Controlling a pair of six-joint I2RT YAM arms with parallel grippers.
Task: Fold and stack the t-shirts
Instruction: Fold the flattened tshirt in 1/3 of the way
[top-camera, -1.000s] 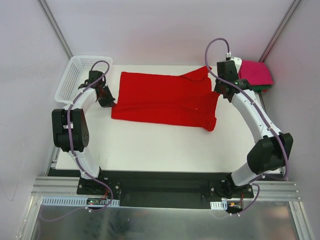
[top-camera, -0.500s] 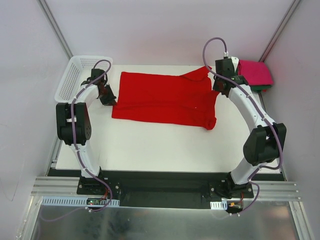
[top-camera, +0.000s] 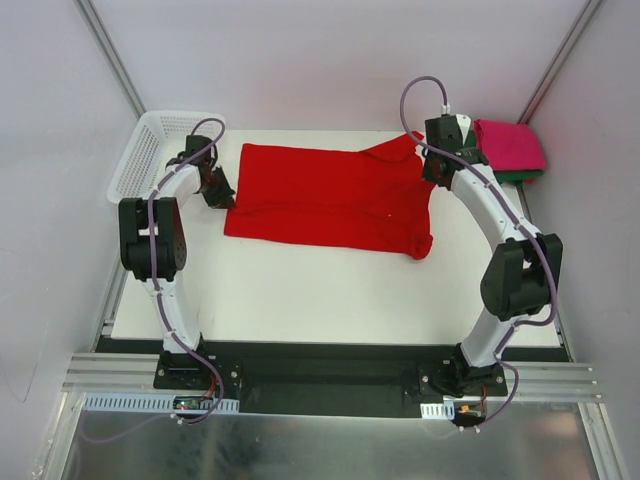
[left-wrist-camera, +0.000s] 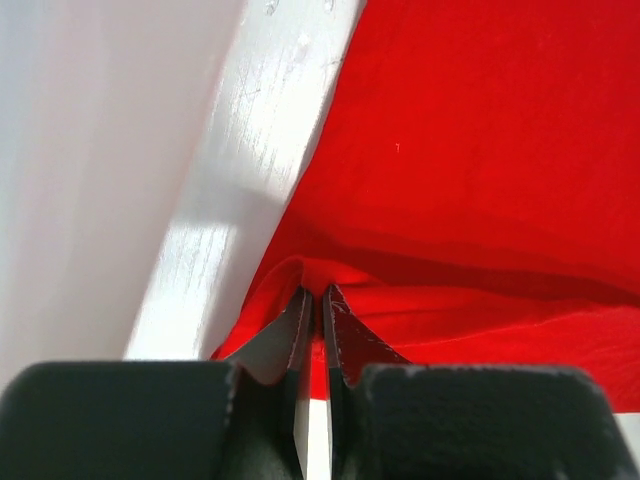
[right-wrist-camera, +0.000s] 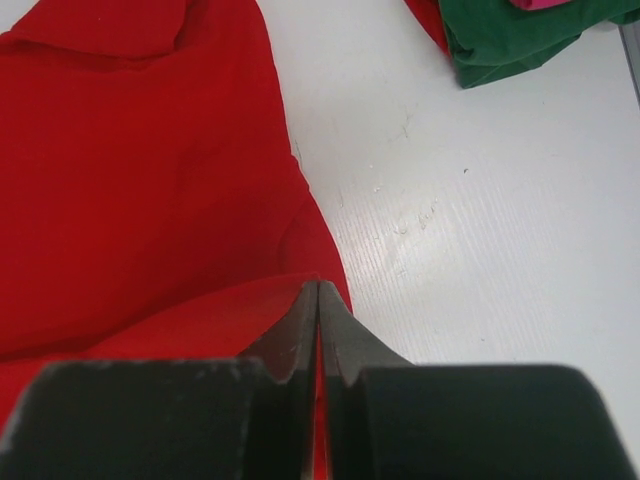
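Note:
A bright red t-shirt (top-camera: 330, 200) lies spread across the far half of the white table (top-camera: 300, 290), with a fold line running along its length. My left gripper (top-camera: 226, 203) is shut on the shirt's left edge; in the left wrist view the cloth (left-wrist-camera: 480, 150) bunches up between the closed fingertips of that gripper (left-wrist-camera: 317, 292). My right gripper (top-camera: 432, 179) is shut on the shirt's right edge, and in the right wrist view a ridge of red cloth (right-wrist-camera: 140, 180) is pinched in that gripper (right-wrist-camera: 317, 285). A folded magenta-pink t-shirt (top-camera: 510, 145) rests on a dark green one (top-camera: 527, 177) at the far right corner.
A white mesh basket (top-camera: 150, 150) stands off the table's far left corner, just behind the left arm. The green shirt (right-wrist-camera: 510, 35) lies a short way beyond the right gripper. Enclosure walls close in the back and both sides.
Both grippers have drifted slightly toward the far edge while still pinching the red shirt's edges, and both elbows have swung inward and further back. The shirt's outline has barely changed.

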